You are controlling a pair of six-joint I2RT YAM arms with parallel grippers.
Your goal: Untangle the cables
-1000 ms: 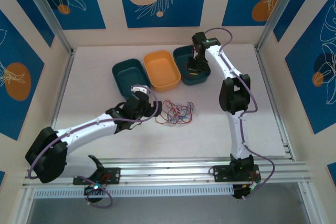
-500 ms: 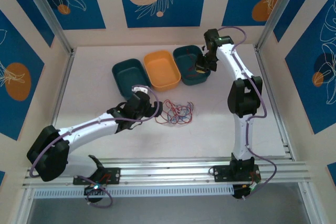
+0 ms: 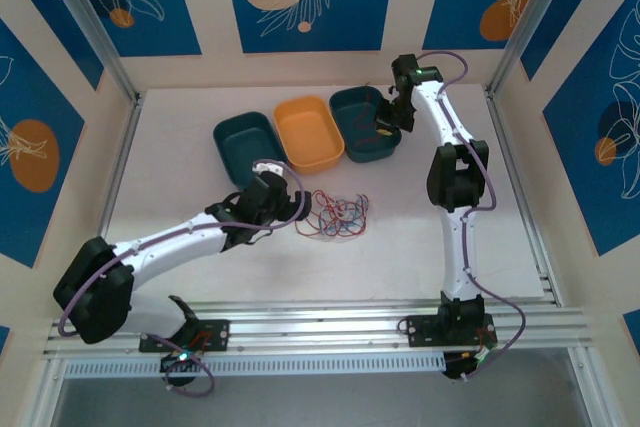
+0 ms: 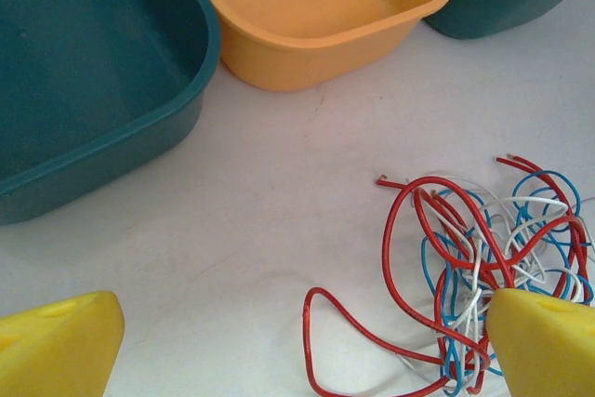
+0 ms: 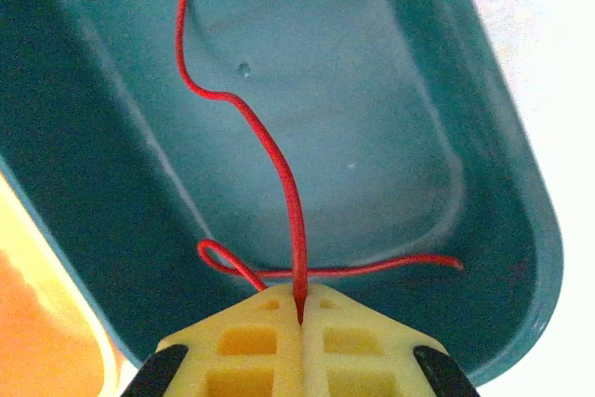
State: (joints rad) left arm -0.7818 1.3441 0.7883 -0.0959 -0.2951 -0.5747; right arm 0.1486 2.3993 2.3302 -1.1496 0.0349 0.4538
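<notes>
The cables (image 3: pixel 338 215) lie as a loose tangle of thin red, blue and white wires on the white table in front of the bins. In the left wrist view the cables (image 4: pixel 493 248) spread at the right, with one red loop reaching between my fingers. My left gripper (image 3: pixel 298 209) sits at the tangle's left edge, open, its yellow fingertips (image 4: pixel 56 352) wide apart. My right gripper (image 5: pixel 299 315) is shut on a single red wire (image 5: pixel 279 174) that hangs curling into the right teal bin (image 5: pixel 507 258). From above, the right gripper (image 3: pixel 382 129) hovers over that bin (image 3: pixel 352 105).
An orange bin (image 3: pixel 310 133) stands between the right teal bin and a left teal bin (image 3: pixel 244 145) at the back of the table. In the left wrist view the orange bin (image 4: pixel 325 53) and the left teal bin (image 4: pixel 102 127) lie just beyond the tangle.
The right arm has shifted slightly to the right, keeping the red wire over the right teal bin. The left arm has barely shifted beside the tangle.
</notes>
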